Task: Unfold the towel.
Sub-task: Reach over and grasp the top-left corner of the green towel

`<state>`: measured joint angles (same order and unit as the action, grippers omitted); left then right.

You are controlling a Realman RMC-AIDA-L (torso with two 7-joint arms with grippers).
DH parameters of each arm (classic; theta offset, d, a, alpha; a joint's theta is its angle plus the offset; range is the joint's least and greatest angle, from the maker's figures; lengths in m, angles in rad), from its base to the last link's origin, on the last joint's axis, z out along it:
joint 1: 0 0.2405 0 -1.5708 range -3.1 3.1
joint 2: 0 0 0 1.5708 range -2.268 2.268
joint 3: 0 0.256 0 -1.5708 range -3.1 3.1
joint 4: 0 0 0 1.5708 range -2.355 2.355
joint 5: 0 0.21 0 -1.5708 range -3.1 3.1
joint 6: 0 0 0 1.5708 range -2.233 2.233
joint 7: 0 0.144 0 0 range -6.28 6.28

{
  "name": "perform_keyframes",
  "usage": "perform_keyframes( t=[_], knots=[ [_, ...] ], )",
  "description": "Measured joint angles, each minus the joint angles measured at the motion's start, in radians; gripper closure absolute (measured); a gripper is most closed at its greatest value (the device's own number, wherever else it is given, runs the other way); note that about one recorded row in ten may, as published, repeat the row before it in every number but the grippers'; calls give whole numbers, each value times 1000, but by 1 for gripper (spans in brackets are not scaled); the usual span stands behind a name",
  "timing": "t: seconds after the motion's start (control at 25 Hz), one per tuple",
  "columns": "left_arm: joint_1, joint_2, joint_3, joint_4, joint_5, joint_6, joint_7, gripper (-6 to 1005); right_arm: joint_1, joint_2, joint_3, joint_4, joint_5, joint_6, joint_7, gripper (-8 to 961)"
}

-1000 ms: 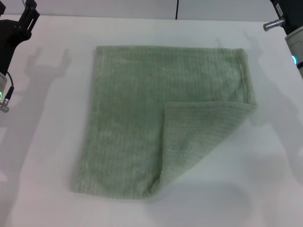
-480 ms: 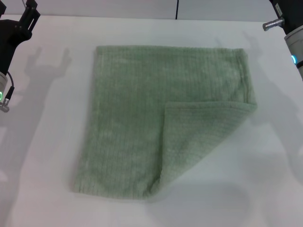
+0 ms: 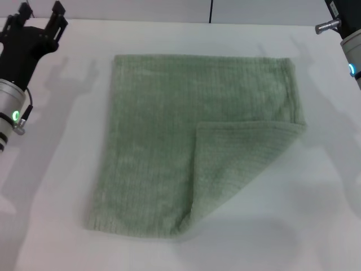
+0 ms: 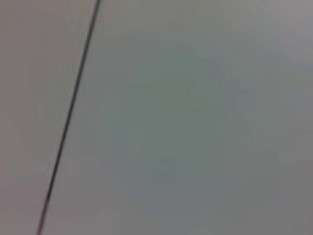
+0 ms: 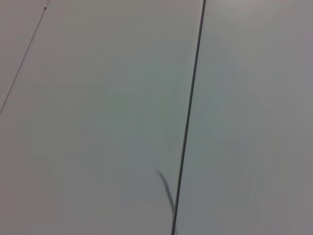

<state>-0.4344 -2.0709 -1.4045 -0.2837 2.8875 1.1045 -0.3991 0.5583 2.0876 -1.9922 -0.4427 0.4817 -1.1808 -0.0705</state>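
Note:
The pale sage-green towel (image 3: 169,130) lies flat on the white table (image 3: 56,169) in the head view. Its near right corner is folded over onto the cloth as a triangular flap (image 3: 237,161). My left gripper (image 3: 39,14) is open and empty, held above the table at the far left, well left of the towel's far left corner. Only the wrist of my right arm (image 3: 347,34) shows at the far right edge; its fingers are out of view. Both wrist views show only pale wall panels with dark seams.
The table's far edge meets a pale wall with a dark vertical seam (image 3: 211,11). White table surface surrounds the towel on every side, widest at the near right.
My left arm has swung in from the left edge, so both fingers of its gripper now show. The towel and the right arm have not moved.

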Motion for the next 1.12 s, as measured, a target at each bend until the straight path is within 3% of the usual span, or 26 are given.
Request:
perform_keyframes(
  t=[0.52,1.0,1.12],
  knots=[
    [-112,3,147,-6,-1,-312,-59,552,23,1,-8,-63,-1,35,17,126],
    [-178,5,225,-14,-1,-528,-185,1001,37,-5,-5,-227,-11,329,43,127],
    [-190,5,244,-14,-1,-564,-213,1001,37,-6,-4,-260,-11,371,43,127]
  ],
)
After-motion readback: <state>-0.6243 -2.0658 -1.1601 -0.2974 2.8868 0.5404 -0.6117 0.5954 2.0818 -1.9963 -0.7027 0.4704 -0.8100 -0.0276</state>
